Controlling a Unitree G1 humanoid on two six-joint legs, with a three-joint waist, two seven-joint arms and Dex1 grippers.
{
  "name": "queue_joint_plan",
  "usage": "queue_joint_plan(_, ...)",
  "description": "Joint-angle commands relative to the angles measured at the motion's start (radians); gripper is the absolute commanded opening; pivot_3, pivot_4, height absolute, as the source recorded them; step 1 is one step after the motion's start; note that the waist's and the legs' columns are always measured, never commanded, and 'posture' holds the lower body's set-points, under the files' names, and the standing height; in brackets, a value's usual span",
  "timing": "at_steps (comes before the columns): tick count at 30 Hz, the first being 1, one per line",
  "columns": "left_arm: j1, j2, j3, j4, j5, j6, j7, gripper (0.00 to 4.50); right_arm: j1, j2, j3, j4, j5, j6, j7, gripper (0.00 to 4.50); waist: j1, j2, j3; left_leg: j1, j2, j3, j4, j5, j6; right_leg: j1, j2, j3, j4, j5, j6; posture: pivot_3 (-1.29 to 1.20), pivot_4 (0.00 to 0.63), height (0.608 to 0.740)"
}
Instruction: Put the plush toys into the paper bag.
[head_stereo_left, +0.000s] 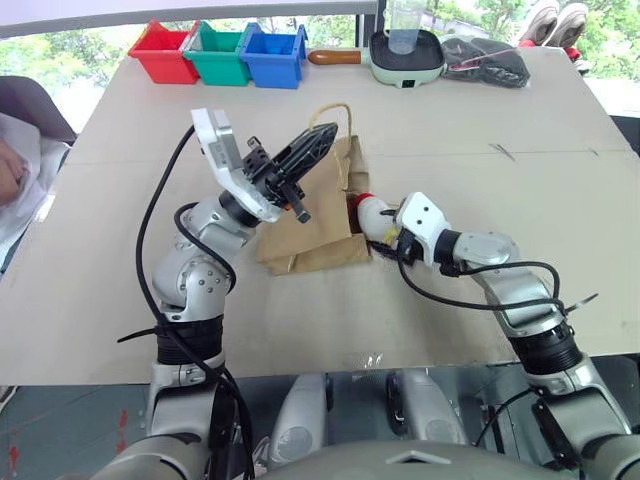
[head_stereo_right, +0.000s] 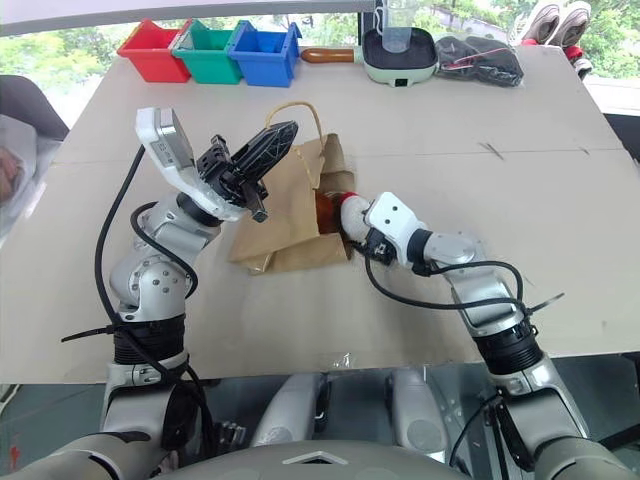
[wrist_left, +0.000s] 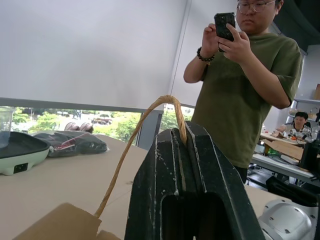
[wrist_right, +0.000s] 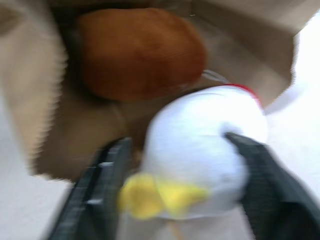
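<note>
The tan paper bag (head_stereo_left: 318, 228) lies on its side mid-table, its mouth toward my right arm. My left gripper (head_stereo_left: 322, 136) hangs above it, shut on one twisted loop handle (wrist_left: 134, 142), which runs up between the black fingers (wrist_left: 165, 165). The rust-brown plush toy (wrist_right: 140, 50) rests inside the bag's mouth (head_stereo_right: 325, 212). The white plush toy (wrist_right: 200, 130), with a red end and a yellow tuft, sits right at the mouth (head_stereo_left: 374, 213). My right gripper (head_stereo_left: 386, 232) is shut on the white toy, one finger on each side.
Red (head_stereo_left: 163, 52), green (head_stereo_left: 221, 55) and blue (head_stereo_left: 273, 55) bins line the far edge. Beside them are a pale green pan (head_stereo_left: 405, 58) holding a clear cup, and a black cloth bundle (head_stereo_left: 487, 62). A person with a phone (wrist_left: 250, 75) stands beyond the table.
</note>
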Motion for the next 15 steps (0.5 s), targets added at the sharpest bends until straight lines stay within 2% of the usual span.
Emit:
queue_joint_plan(1,0.001,0.009,0.011,-0.059,-0.012,-0.005,0.011,0.0,-0.019,-0.003,0.022,0.029,-0.018,-0.033,-0.004,0.96,0.0,0.0,0.0,0.0,0.0,0.0,0.0,0.0,0.0,0.0,0.0,0.0,0.0,0.0,0.0,0.0,0.15,0.74)
queue_joint_plan(3,0.008,0.011,0.013,-0.065,-0.012,-0.005,0.016,0.0,-0.031,-0.012,0.03,0.038,-0.039,-0.062,-0.008,0.1,-0.001,0.0,0.0,0.0,0.0,0.0,0.0,0.0,0.0,0.0,0.0,0.0,0.0,0.0,0.0,0.0,0.15,0.74)
queue_joint_plan(8,0.012,0.013,0.017,-0.068,-0.011,-0.009,0.024,0.0,-0.06,-0.027,0.03,0.017,-0.046,-0.142,0.011,0.04,0.001,0.0,0.0,0.0,0.0,0.0,0.0,0.0,0.0,0.0,0.0,0.0,0.0,0.0,0.0,0.0,0.15,0.74)
queue_joint_plan(15,0.005,0.011,-0.002,-0.062,-0.001,-0.014,0.013,0.0,-0.099,0.001,0.022,-0.105,0.122,-0.145,0.155,0.04,0.0,0.0,0.0,0.0,0.0,-0.001,0.0,0.0,0.0,0.0,0.0,0.0,0.0,0.0,0.0,0.0,0.15,0.74)
